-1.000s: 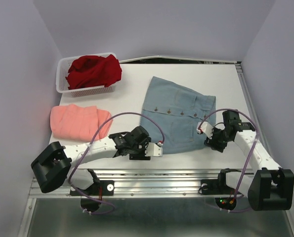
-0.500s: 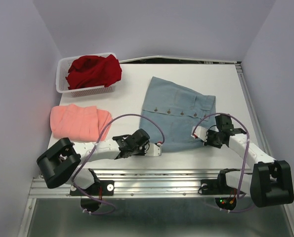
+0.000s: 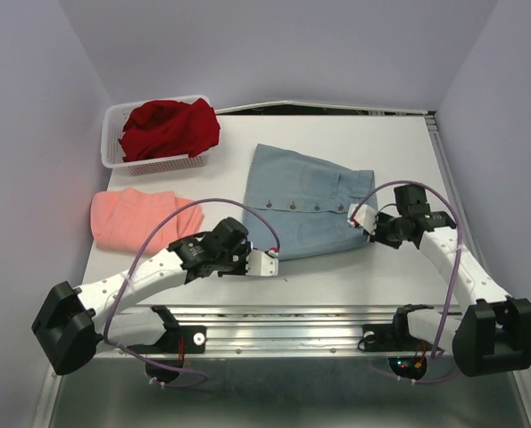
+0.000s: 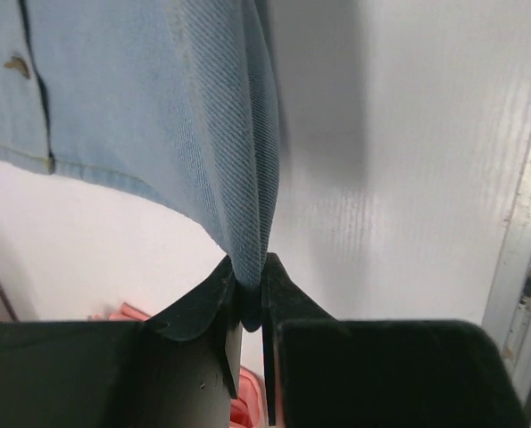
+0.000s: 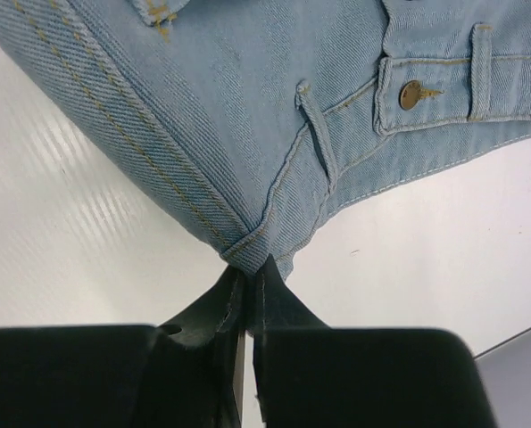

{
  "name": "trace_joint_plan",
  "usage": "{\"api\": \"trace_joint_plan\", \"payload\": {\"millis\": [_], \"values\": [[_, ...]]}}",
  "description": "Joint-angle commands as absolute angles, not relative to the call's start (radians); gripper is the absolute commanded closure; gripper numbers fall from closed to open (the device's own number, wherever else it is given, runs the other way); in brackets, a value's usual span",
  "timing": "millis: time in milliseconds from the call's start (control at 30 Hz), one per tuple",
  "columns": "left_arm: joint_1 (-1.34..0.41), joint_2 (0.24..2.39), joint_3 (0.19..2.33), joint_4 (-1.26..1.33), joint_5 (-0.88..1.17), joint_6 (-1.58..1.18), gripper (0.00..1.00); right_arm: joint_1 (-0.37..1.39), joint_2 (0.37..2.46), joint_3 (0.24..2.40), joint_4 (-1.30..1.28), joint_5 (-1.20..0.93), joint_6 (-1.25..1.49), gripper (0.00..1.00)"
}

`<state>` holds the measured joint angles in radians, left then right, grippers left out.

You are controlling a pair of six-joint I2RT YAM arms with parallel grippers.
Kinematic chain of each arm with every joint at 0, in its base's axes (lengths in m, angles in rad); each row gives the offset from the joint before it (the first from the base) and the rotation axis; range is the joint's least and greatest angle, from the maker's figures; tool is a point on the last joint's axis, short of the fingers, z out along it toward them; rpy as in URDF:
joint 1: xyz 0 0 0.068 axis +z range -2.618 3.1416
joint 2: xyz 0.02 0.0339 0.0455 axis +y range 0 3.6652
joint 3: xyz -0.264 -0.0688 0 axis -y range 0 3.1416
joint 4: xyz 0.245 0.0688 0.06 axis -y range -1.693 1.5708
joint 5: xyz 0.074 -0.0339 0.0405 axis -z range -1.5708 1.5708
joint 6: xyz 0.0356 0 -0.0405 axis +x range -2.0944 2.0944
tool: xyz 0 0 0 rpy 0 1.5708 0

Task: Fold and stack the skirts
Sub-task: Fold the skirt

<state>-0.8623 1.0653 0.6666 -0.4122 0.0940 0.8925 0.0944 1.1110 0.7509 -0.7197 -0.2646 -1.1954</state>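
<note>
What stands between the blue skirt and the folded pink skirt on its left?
No object lies on the table between the blue skirt and the pink skirt; only the left arm and its purple cable reach over that gap. The jaws of the left gripper and the right gripper are shut on the blue skirt's corners.

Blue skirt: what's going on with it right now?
Both arms have hold of the blue skirt, which lies spread on the table. The left arm has its jaws shut on the skirt's near left corner, the right arm on its near right corner. The pink skirt lies folded at the left, and the red skirt sits bunched in the white basket.
</note>
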Motion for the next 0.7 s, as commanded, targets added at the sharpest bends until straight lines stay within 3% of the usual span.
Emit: {"api": "trace_joint_plan", "payload": {"millis": [0,400,533,633,667], "values": [[-0.856,1.106,0.793,-0.552,0.202,0.894,1.0,0.094,1.141,0.839,-0.81,-0.287,-1.154,0.99],[-0.735,1.137,0.914,-0.64,0.154,0.97,1.0,0.094,1.192,0.959,-0.842,-0.27,-1.126,0.99],[-0.733,1.17,0.871,-0.542,0.126,0.878,0.72,0.094,1.218,0.942,-0.848,-0.276,-1.127,0.99],[-0.733,1.143,0.829,-0.511,0.213,0.819,0.59,0.094,1.23,0.934,-0.868,-0.307,-1.109,0.99],[-0.733,1.093,0.789,-0.506,0.236,0.818,0.49,0.094,1.232,0.936,-0.879,-0.317,-1.106,0.99]]}}
